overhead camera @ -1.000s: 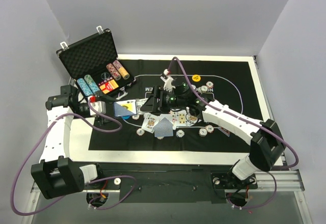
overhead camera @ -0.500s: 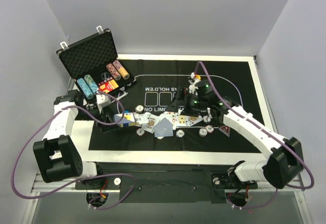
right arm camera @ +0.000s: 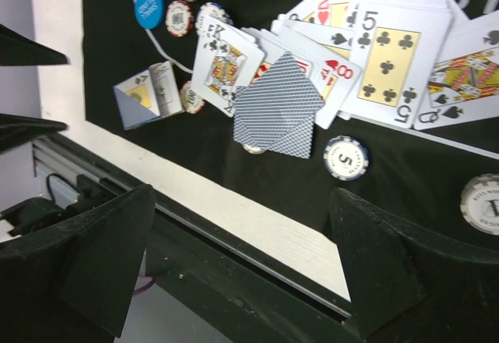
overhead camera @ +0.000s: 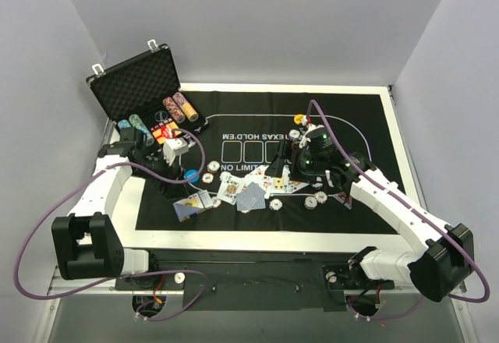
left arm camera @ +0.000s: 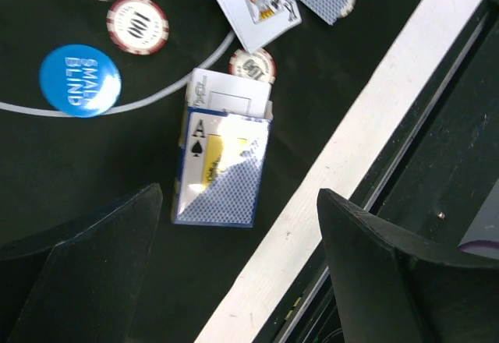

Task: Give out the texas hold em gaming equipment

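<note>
Your left arm (overhead camera: 105,187) bent inward above the card box (left arm camera: 221,164), jaws wide and empty. Your right arm (overhead camera: 390,203) reached over the spread cards (right arm camera: 390,54), jaws wide.

**dealer_bot_1:** ok so how are we holding our arms rn?

**dealer_bot_2:** Our left arm (overhead camera: 93,199) goes up from its base, bends at the elbow and reaches inward to the right. We've got the left gripper (overhead camera: 175,183) pointing down, jaws wide apart. In the wrist view its fingers (left arm camera: 93,265) are the dark wedges in the bottom corners.

**dealer_bot_1:** and our right side?

**dealer_bot_2:** Our right arm (overhead camera: 390,201) is stretched out way more, running diagonally up and left toward the middle. The right gripper (overhead camera: 284,170) is tilted down too, with the jaws spread wide. We're keeping the two grippers well apart.
</note>
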Action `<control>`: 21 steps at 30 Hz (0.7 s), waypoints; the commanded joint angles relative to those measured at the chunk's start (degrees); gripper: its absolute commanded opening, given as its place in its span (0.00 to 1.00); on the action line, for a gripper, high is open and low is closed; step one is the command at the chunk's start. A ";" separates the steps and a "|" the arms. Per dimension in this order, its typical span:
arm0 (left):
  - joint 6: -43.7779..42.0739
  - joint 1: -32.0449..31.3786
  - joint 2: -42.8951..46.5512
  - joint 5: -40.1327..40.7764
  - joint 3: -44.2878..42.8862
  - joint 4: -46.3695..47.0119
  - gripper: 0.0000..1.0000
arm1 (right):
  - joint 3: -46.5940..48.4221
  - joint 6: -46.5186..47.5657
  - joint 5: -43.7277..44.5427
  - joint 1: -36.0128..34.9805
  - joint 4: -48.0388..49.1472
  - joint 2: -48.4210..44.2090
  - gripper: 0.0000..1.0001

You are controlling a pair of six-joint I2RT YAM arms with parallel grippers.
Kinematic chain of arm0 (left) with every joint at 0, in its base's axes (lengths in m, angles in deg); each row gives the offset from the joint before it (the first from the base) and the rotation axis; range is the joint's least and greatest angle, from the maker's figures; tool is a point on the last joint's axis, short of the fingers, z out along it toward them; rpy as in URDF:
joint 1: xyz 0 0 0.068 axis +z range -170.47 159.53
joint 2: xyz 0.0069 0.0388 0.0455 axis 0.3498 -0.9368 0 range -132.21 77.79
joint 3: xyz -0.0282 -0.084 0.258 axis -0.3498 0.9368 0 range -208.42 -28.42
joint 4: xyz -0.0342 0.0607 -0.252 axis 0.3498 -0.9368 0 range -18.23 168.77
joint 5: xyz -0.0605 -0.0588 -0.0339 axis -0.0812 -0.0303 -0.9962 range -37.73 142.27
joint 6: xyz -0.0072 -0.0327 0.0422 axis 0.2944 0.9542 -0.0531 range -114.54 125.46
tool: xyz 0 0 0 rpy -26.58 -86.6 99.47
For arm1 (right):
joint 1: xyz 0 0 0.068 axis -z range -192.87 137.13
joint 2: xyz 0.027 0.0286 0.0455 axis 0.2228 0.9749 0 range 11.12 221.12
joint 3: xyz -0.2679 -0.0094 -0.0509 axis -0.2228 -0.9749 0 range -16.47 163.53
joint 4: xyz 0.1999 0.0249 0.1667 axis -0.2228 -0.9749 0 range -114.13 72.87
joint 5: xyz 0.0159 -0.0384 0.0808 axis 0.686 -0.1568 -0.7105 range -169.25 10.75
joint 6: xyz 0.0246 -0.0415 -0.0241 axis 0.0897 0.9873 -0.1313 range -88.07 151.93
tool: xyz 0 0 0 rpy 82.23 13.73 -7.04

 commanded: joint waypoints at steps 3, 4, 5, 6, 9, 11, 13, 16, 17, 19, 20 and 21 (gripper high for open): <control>14.05 2.46 -3.73 5.88 -11.24 -1.49 0.93 | 3.16 3.74 7.16 0.08 -7.55 -2.12 0.89; 13.88 4.03 -4.43 5.37 -12.99 -3.06 0.93 | 3.25 4.18 7.34 0.16 -8.00 -2.39 0.90; 13.36 4.91 -4.61 3.62 -13.70 -3.68 0.93 | 2.99 4.27 8.21 0.17 -8.61 -2.91 0.90; 12.83 7.27 -4.70 2.47 -14.49 -4.39 0.93 | 2.81 4.44 8.66 0.17 -9.14 -3.26 0.90; 12.91 10.89 -4.35 0.70 -14.59 -3.52 0.94 | 2.55 4.80 10.15 0.08 -10.02 -4.67 0.90; 12.83 12.74 -4.09 0.62 -14.06 -2.64 0.94 | 2.55 4.97 10.59 0.17 -10.46 -5.46 0.90; 12.83 14.32 -4.00 0.62 -13.36 -1.85 0.95 | 2.20 5.23 10.94 0.08 -10.64 -6.25 0.90; 12.48 15.29 -4.61 0.44 -13.01 -1.67 0.95 | 1.85 5.23 11.12 0.16 -10.73 -6.87 0.90; 12.30 15.73 -4.70 0.35 -13.00 -1.84 0.95 | 1.84 5.15 11.12 0.17 -10.73 -6.96 0.90; 12.30 16.08 -4.96 0.09 -13.18 -1.58 0.95 | 1.93 5.15 11.21 0.17 -10.73 -7.05 0.90; 12.30 16.26 -4.97 -0.26 -13.18 -1.58 0.95 | 1.84 5.15 11.21 0.17 -10.73 -6.96 0.90; 12.47 16.26 -5.05 -0.35 -13.53 -1.67 0.96 | 1.76 5.15 11.30 -0.01 -10.73 -6.96 0.90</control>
